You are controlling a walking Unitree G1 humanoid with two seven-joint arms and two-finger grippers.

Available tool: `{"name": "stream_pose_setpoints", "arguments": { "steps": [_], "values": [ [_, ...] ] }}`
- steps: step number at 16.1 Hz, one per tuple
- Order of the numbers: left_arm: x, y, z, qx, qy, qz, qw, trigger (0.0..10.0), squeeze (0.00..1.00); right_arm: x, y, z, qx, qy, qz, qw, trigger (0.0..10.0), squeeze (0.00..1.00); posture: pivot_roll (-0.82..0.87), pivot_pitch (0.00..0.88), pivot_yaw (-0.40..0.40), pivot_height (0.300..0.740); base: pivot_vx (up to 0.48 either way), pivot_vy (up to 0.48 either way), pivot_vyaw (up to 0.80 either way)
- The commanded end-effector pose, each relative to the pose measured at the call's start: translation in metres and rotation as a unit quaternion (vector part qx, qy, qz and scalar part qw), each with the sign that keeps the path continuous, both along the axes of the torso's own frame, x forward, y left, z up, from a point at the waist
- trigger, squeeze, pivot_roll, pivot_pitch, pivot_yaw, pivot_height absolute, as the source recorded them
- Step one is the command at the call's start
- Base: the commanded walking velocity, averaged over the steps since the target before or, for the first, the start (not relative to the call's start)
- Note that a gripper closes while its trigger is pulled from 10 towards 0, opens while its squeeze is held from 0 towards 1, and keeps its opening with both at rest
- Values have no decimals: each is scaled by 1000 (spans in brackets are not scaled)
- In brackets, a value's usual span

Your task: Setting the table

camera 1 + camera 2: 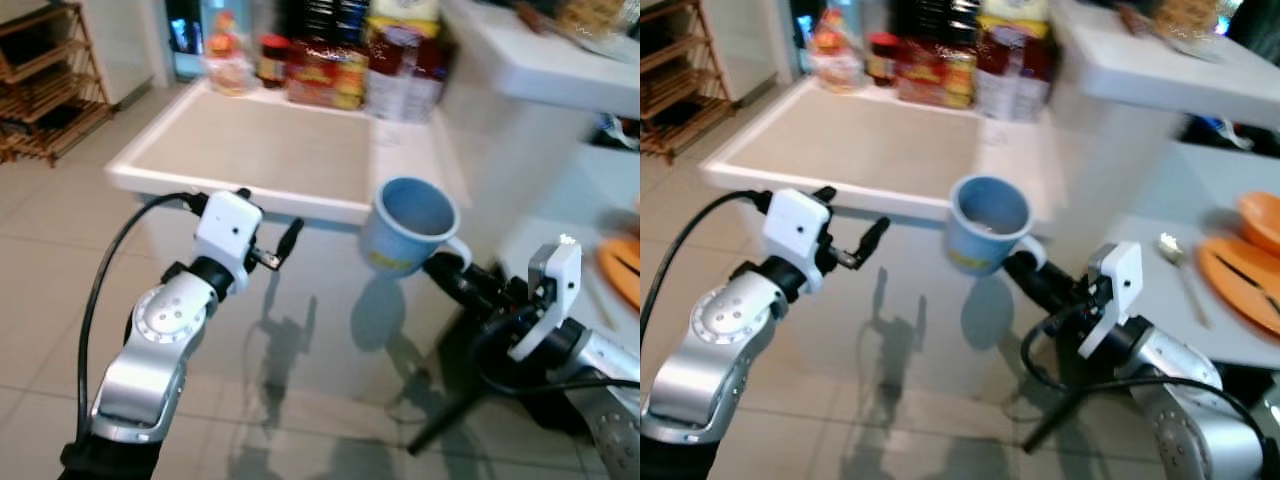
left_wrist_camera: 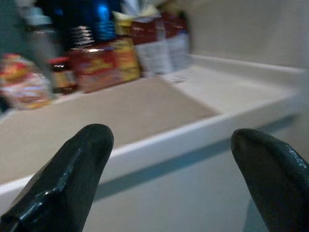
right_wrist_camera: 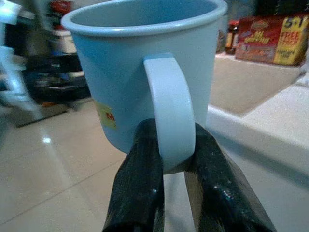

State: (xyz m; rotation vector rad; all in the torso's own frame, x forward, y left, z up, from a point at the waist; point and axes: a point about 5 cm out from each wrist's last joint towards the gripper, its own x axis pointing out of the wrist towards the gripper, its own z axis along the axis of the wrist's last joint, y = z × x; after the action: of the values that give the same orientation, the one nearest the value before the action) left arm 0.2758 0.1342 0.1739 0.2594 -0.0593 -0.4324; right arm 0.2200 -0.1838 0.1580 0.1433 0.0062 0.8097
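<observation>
My right gripper (image 1: 447,265) is shut on the handle of a light blue mug (image 1: 410,225). The mug is held upright in the air, just off the near right corner of a white table (image 1: 250,198) with a beige top. In the right wrist view both black fingers (image 3: 140,179) pinch the handle of the mug (image 3: 145,72), which carries a small yellow label. My left gripper (image 1: 268,215) stands open and holds nothing, close to the table's near edge and left of the mug. The left wrist view looks between its fingertips (image 2: 87,159) across the tabletop.
Jars and packets of groceries (image 1: 325,75) line the table's far edge. Lower at the right, a white surface holds orange plates (image 1: 1245,260) and a spoon (image 1: 1175,255). A white counter (image 1: 540,60) rises at the upper right. A wooden rack (image 1: 40,80) stands far left on the tiled floor.
</observation>
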Motion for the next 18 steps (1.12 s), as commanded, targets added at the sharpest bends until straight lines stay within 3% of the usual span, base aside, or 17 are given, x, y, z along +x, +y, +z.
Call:
{"name": "stream_pose_setpoints", "arguments": {
  "steps": [1,5,6,8,10,13,15,18],
  "values": [
    [0,-9,1,1,-3,-20,1000,10000,0,-1,-6,2,-2,2,-3,1000,10000,0,71,0,-56,740,0,-480,0],
    [0,-9,1,0,-4,-20,1000,10000,0,4,-12,2,-5,-5,-36,999,10000,0,71,0,-56,740,0,-480,0],
    [1,-9,2,0,-5,-19,1000,10000,0,7,-19,1,-12,-5,-72,997,10000,0,73,0,-57,740,0,-480,0],
    [3,-10,3,-2,-8,-16,1000,10000,0,18,-32,3,-31,-12,-154,988,10000,0,70,0,-54,740,0,-480,0],
    [4,-12,3,-3,-8,-16,1000,10000,0,23,-38,6,-21,-22,-204,979,10000,0,65,0,-49,740,0,-480,0],
    [6,-12,4,-6,-12,-7,1000,10000,0,32,-45,2,-30,-12,-304,952,10000,0,63,0,-49,740,0,-480,0],
    [8,-11,5,-6,-14,2,1000,10000,0,34,-40,3,-13,-15,-316,948,10000,0,63,0,-50,740,0,-480,0],
    [14,-7,4,-2,-13,38,999,10000,0,38,-18,4,20,-13,-316,949,10000,0,62,0,-50,740,0,-480,0]
  ]
}}
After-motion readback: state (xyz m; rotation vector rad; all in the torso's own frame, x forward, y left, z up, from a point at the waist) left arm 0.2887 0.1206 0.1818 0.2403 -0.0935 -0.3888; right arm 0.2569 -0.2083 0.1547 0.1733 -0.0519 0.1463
